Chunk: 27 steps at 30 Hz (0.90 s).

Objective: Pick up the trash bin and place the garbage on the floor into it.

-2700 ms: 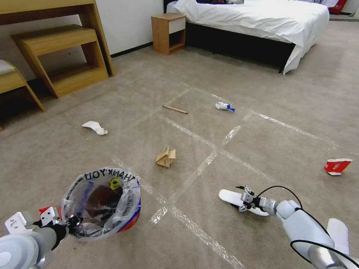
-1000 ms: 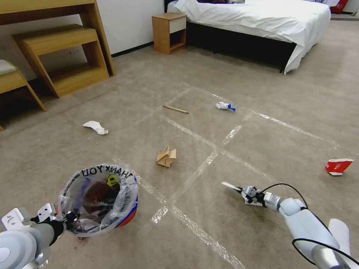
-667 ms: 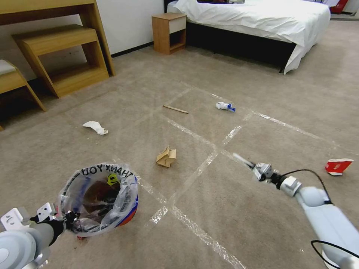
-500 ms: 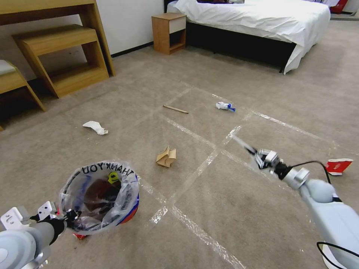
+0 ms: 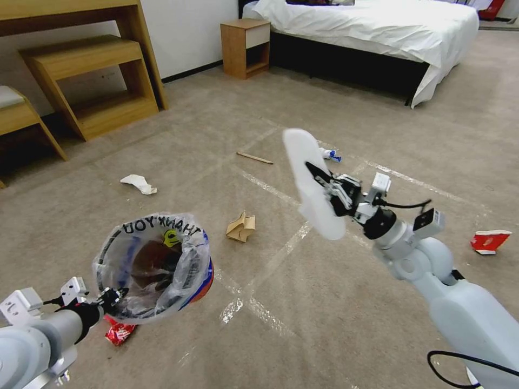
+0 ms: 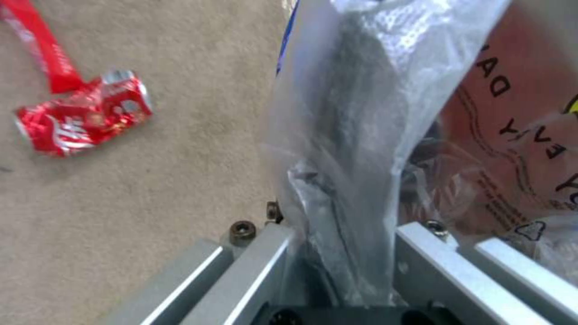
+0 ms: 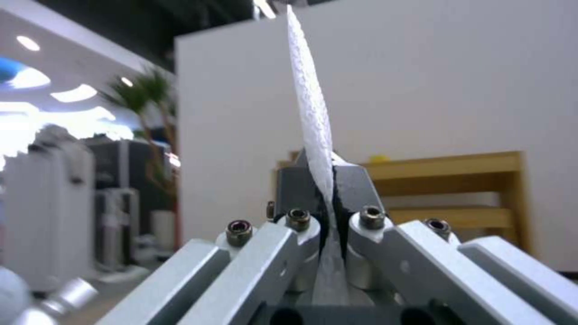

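- The left gripper point(image 5: 111, 298) is low on the robot's left. It is closed tight on the rim of the trash bin point(image 5: 157, 265), bag and all, and holds it up off the floor point(image 5: 335, 302).
- The bin's clear bag says "THANK YOU" and has a yellow smiley. Something dark sits inside, but it is hard to tell what.
- A squashed red can point(image 5: 120, 332) lies on the carpet under the bin, near the left gripper.
- The right gripper point(image 5: 324, 186) is up in the air in the middle. It is pinched shut on a flat white piece point(image 5: 313, 183), which stands up on its edge.
- More garbage is on the floor: a brown cardboard scrap point(image 5: 240, 227), a white paper point(image 5: 139, 183), a wooden stick point(image 5: 254, 158), a white-blue wad point(image 5: 330, 155) and a red wrapper far right point(image 5: 488, 240).
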### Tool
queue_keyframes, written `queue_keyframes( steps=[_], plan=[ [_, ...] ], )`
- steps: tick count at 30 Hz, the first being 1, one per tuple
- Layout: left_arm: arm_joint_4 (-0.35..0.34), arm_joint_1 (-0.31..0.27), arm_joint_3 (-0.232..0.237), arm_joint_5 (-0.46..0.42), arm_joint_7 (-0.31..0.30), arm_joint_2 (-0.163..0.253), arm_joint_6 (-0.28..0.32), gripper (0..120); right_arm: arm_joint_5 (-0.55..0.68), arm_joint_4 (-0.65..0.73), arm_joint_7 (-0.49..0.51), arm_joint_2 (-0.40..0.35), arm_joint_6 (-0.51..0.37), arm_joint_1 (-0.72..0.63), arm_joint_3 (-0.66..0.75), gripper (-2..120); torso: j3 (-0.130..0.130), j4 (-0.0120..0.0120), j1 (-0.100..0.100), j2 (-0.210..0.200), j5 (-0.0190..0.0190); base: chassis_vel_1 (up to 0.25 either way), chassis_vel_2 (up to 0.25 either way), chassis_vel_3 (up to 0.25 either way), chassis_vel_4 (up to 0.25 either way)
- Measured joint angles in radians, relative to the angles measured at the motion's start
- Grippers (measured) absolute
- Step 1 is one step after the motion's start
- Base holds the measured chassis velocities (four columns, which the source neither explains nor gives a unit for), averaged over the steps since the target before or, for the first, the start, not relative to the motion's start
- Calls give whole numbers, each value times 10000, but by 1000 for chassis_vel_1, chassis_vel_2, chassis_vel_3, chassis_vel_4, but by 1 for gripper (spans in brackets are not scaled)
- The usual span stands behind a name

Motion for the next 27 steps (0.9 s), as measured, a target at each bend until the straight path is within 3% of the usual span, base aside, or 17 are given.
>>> queue_keyframes(
  steps=[6,8,11,15,20,27],
  plan=[
    [186,-264,481,316,418,-121,9,0,86,-64,-144,254,-70,372,-754,0,0,0,0,0,-1,0,0,0,0],
    [403,-432,865,791,813,-302,9,0,-131,-361,-208,554,-17,735,-1582,0,1,-5,0,-1,0,0,0,0,0],
    [546,-495,1071,1061,889,-518,49,0,-410,-745,-236,985,17,1249,-2527,0,1,0,0,0,1,0,0,0,0],
    [600,-458,1101,1213,890,-711,101,0,-417,-1067,-224,1656,-9,2007,-3825,0,2,3,0,-1,0,0,0,0,0],
    [729,-565,1100,1099,724,-636,154,0,-459,-1400,-236,2398,-57,2493,-4933,0,2,0,0,-1,-1,0,0,0,0],
    [784,-408,1115,1054,649,-511,286,0,-634,-1711,-235,3269,-47,2820,-5577,0,1,1,0,-1,-1,0,0,0,0]
  ],
)
